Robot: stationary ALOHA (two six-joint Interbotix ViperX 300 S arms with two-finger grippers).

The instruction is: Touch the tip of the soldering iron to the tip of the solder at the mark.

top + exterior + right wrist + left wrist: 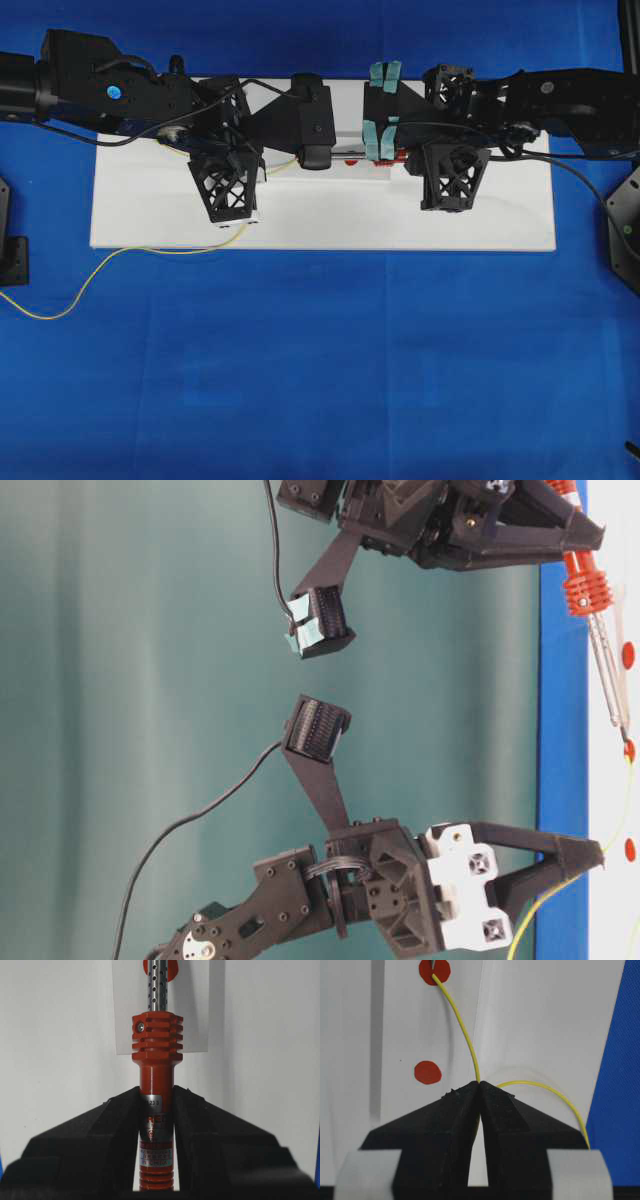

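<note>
My right gripper (pixel 156 1091) is shut on the red-orange soldering iron (pixel 156 1070), with its perforated metal shaft pointing away over the white board. In the table-level view the iron (pixel 585 580) slants down to a red mark (pixel 629 750). My left gripper (pixel 480 1084) is shut on the thin yellow solder (pixel 465 1035). The solder curves up to a red mark (pixel 434 970), where the iron's tip appears to touch the solder's end. From overhead, both grippers (pixel 228 190) (pixel 452 180) hang over the board and the solder (pixel 100 270) trails off to the left.
The white board (pixel 480 225) lies on a blue cloth (pixel 320 380). A second red mark (pixel 427 1072) sits nearer my left gripper. Black cords (pixel 580 180) run from the arms. Black mounts (pixel 10 250) stand at the table's sides.
</note>
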